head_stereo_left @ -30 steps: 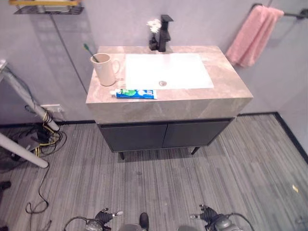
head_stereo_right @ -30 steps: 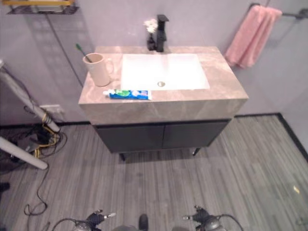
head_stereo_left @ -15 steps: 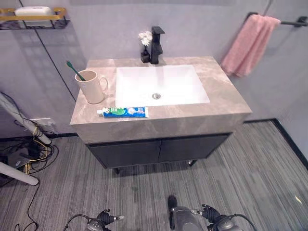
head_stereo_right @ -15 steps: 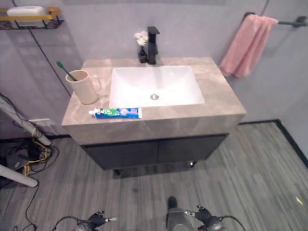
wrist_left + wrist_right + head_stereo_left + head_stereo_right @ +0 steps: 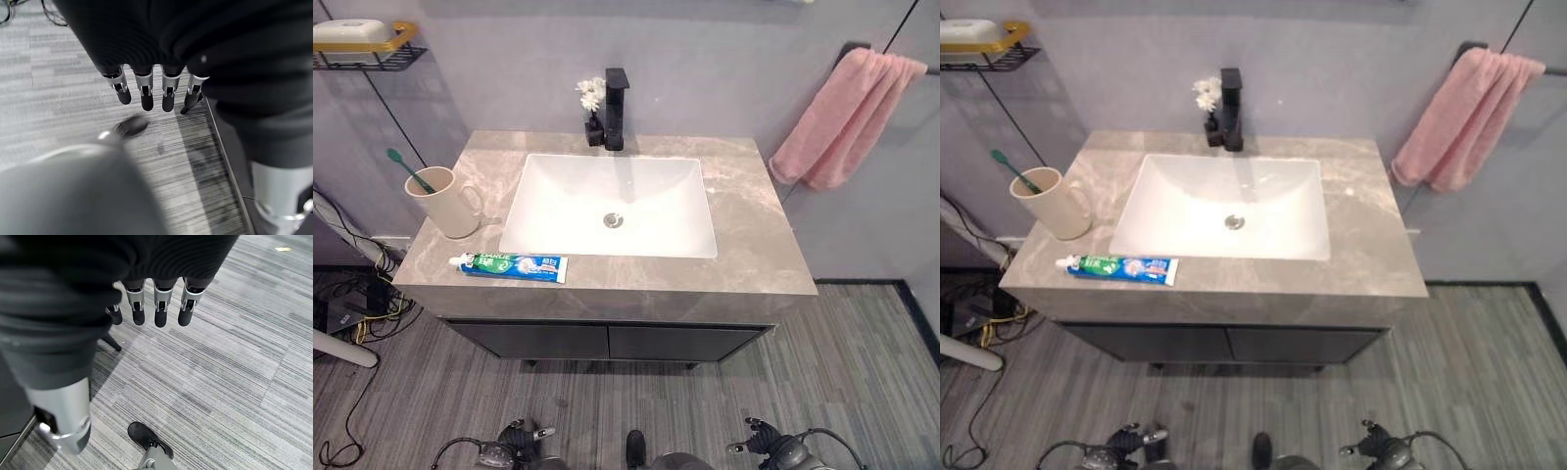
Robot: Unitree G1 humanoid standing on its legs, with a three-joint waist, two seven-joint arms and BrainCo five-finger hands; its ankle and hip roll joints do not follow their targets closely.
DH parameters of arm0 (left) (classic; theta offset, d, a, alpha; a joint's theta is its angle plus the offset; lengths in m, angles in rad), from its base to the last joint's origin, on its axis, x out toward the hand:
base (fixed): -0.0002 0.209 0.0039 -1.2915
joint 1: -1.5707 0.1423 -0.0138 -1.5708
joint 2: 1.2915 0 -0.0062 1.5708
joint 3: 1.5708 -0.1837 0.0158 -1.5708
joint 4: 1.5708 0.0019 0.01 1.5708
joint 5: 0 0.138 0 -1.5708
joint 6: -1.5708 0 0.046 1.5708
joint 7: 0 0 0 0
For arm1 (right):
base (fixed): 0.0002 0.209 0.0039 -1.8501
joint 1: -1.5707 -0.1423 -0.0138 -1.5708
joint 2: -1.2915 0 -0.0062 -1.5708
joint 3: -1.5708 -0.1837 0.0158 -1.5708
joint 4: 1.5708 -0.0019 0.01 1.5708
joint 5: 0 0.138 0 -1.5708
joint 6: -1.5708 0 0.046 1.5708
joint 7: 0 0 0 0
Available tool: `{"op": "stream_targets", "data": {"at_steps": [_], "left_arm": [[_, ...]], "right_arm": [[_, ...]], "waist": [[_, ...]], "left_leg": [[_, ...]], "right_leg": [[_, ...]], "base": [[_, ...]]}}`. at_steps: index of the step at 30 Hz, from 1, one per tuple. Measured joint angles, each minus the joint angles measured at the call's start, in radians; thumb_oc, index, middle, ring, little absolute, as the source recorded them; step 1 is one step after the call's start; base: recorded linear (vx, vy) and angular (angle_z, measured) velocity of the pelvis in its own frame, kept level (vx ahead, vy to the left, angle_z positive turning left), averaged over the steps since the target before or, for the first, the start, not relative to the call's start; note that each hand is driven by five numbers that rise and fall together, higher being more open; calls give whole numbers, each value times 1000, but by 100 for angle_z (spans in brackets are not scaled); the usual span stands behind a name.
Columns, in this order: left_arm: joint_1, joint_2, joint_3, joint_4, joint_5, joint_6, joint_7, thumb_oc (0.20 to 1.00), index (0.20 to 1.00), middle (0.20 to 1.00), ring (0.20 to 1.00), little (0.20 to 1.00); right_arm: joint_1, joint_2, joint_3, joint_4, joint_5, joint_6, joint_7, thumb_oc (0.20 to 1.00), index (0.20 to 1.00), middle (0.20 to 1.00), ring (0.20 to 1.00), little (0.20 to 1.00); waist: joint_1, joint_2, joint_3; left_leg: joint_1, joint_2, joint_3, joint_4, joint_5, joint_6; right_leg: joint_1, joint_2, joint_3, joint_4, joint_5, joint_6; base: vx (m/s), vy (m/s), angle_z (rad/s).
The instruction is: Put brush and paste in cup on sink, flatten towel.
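Your head views give you the whole sink counter. The cup stands on its left side with the green brush already leaning inside it. The paste lies flat near the counter's front edge, just in front of the cup and apart from it. Up on the right wall the pink towel hangs bunched over its bar, not flattened. A black faucet rises behind the basin with a small white flower beside it.

Your wrist views show what the head views can't: the left hand hangs low over the grey floor, fingers straight and relaxed, holding nothing. The right hand looks the same, fingers loose, empty, above the floor.
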Motion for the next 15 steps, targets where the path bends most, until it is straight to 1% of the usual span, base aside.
{"op": "stream_targets", "data": {"at_steps": [1, 2, 3, 4, 5, 6, 7, 8, 9, 10, 11, 13, 15], "left_arm": [[27, -24, 0, -13, 0, 0, 7, 1000, 1000, 1000, 1000, 1000], [34, -35, -4, -15, 2, -1, 6, 1000, 1000, 1000, 1000, 1000], [39, -38, -11, -23, 6, -11, 5, 1000, 1000, 1000, 1000, 1000], [37, -40, -11, -23, 11, -16, 6, 1000, 1000, 1000, 1000, 1000], [31, -28, -23, -23, 15, -18, 7, 1000, 1000, 1000, 1000, 1000], [34, -10, -46, -24, 15, -26, 9, 1000, 1000, 1000, 1000, 1000], [35, 6, -49, -18, 26, -25, 7, 1000, 1000, 1000, 1000, 1000], [33, 12, -50, -13, 46, -25, 8, 1000, 1000, 1000, 1000, 1000], [33, 12, -50, -15, 50, -26, 9, 1000, 1000, 1000, 1000, 1000], [36, 12, -50, -17, 52, -26, 10, 1000, 1000, 1000, 1000, 1000], [38, 10, -50, -16, 52, -26, 10, 1000, 1000, 1000, 1000, 1000], [58, 1, -50, -19, 53, -26, 10, 1000, 1000, 1000, 1000, 1000], [77, -7, -62, -31, 55, -26, 14, 1000, 1000, 1000, 1000, 1000]], "right_arm": [[16, -20, 15, -18, -21, 2, -2, 1000, 1000, 1000, 1000, 1000], [33, -21, 19, -16, -44, 1, -2, 1000, 1000, 1000, 1000, 1000], [79, -23, 9, -17, -67, 1, 0, 1000, 1000, 1000, 1000, 1000], [99, -25, 7, -18, -69, 2, -1, 1000, 1000, 1000, 1000, 1000], [105, 0, -6, -13, -70, 3, -2, 1000, 1000, 1000, 1000, 1000], [101, 24, -4, -18, -78, 1, 1, 1000, 1000, 1000, 1000, 1000], [102, 50, -3, -29, -80, -1, -4, 1000, 1000, 1000, 1000, 1000], [104, 58, -4, -32, -87, 1, -13, 1000, 1000, 1000, 1000, 1000], [104, 58, -4, -31, -90, 1, -15, 1000, 1000, 1000, 1000, 1000], [102, 59, -4, -31, -105, 0, -22, 1000, 1000, 1000, 1000, 1000], [101, 59, -5, -31, -107, 0, -24, 1000, 1000, 1000, 1000, 1000], [81, 58, -7, -29, -113, 0, -27, 1000, 1000, 1000, 1000, 1000], [76, 50, -7, -31, -119, 0, -34, 1000, 1000, 1000, 1000, 1000]], "waist": [[-15, 32, -16], [-30, 47, -27], [-52, 77, -47], [-58, 98, -58], [-57, 88, -65], [-49, 69, -70], [-57, 53, -71], [-58, 31, -76], [-58, 27, -78], [-55, 21, -83], [-55, 22, -82], [-53, 28, -78], [-50, 41, -72]], "left_leg": [[20, -47, -23, 6, 21, -2], [55, -92, -20, 2, 21, -1], [126, -162, 13, 2, 19, 56], [150, -172, 18, 2, 15, 80], [154, -188, 42, 5, -8, 101], [157, -198, 69, 7, -16, 117], [153, -223, 71, 7, -19, 129], [155, -254, 68, 7, -21, 145], [156, -263, 67, 7, -26, 153], [158, -281, 69, 7, -33, 165], [158, -287, 70, 7, -34, 167], [164, -297, 74, 7, -37, 173], [172, -297, 79, 3, -39, 175]], "right_leg": [[11, -9, 33, 0, -8, 14], [23, -23, 47, 0, -12, 23], [48, -34, 58, 0, -27, 41], [52, -27, 59, 0, -32, 48], [48, -43, 73, 4, -40, 60], [22, -56, 96, 28, -46, 67], [19, -81, 99, 34, -54, 79], [19, -113, 98, 38, -57, 88], [19, -122, 98, 36, -58, 92], [20, -143, 99, 33, -69, 112], [21, -149, 100, 31, -70, 118], [34, -159, 101, 17, -60, 136], [43, -159, 101, 8, -57, 136]], "base": [[222, 319, -122], [208, 402, -69], [81, 241, -28], [82, 241, -14], [24, 131, -39], [19, 71, -43], [46, 146, -34], [28, 77, 6], [56, 112, 10], [36, 46, 2], [36, 46, -2], [0, 0, 0], [10, 18, -5]]}}
